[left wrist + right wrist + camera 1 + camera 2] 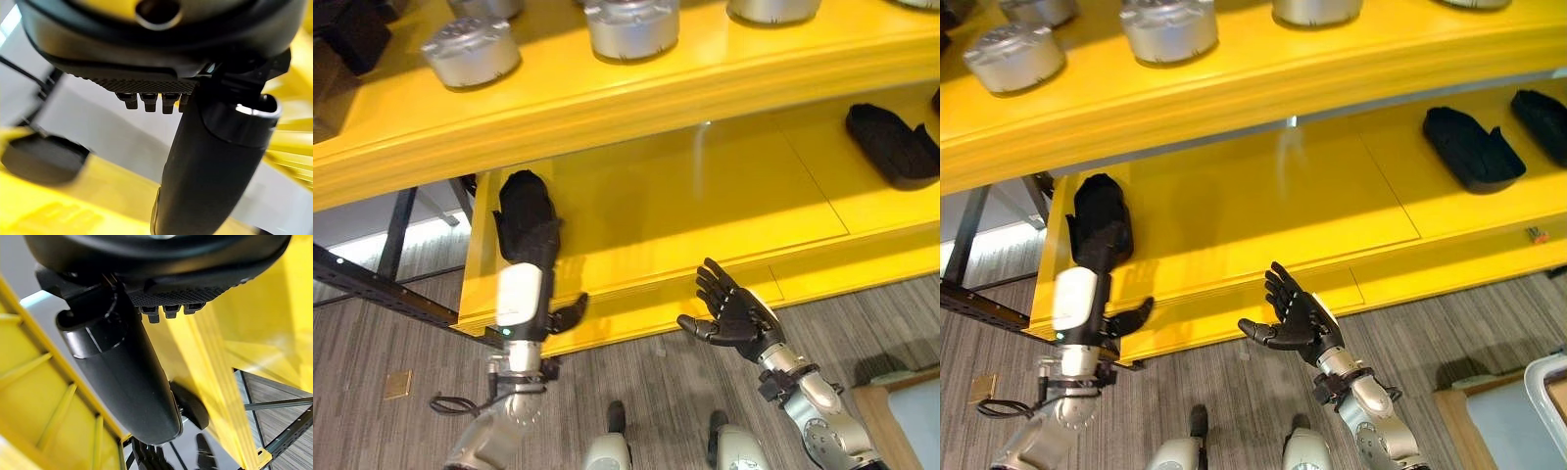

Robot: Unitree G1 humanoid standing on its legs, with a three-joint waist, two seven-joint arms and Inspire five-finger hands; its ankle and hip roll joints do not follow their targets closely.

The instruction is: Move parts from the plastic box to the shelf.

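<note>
Left hand (530, 227) moved above the lower board of the yellow shelf (705, 196), at its left end, fingers straight and reaching inward, thumb (570, 313) sticking out over the front edge. It gripped nothing. A dark part (44, 159) lay on the board just ahead of it in the left wrist view, too blurred to tell whether the fingertips touched it.

Right hand (1293, 315) hung in the air before the shelf's front edge, near the middle, palm turned up and leftward, fingers spread and relaxed, empty. It stood apart from the board.

Upper board carried round silver parts: one (470, 49) toward the left, another (631, 24) beside it, a third (773, 8) cut by the top of the frame.

Lower board at the right end held a black part (1469, 147), flat and glove-shaped, with a second black part (1542, 122) just beside it at the frame's edge. Both lay well apart from either hand.

Grey striped floor (636, 392) ran below the shelf. A small tan plate (398, 384) sat on it at the left. A pale box corner (1547, 382) showed at the lower right.
</note>
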